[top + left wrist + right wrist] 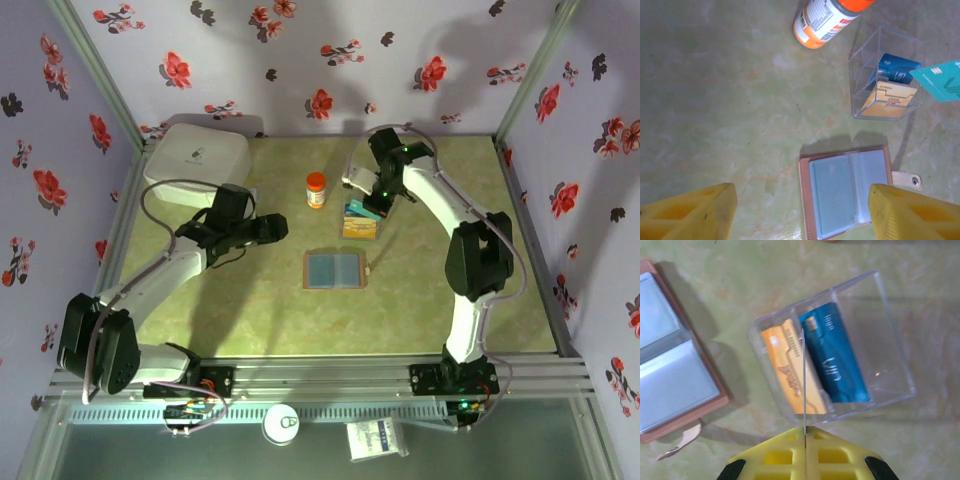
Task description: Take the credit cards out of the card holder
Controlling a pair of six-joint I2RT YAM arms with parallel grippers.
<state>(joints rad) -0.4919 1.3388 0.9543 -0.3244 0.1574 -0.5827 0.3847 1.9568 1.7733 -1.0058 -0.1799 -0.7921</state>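
The card holder (pixel 336 270) lies open and flat on the table, reddish-brown outside with grey-blue sleeves (pixel 847 192) inside. My left gripper (pixel 801 200) hovers over bare table to the left of it, open, its yellow fingers (pixel 695 215) wide apart with nothing between them. My right gripper (pixel 804 432) is shut on a teal credit card (pixel 940 80), which appears edge-on as a thin line (pixel 803 385) in the right wrist view. It hangs over the clear plastic box (pixel 875 305). A blue card (pixel 835 360) and an orange-yellow card (pixel 790 370) stand inside that box.
An orange-capped pill bottle (pixel 316 190) stands behind the card holder, left of the clear box (pixel 360 222). A white case (pixel 196 160) sits at the back left corner. Flowered walls close in the table on three sides.
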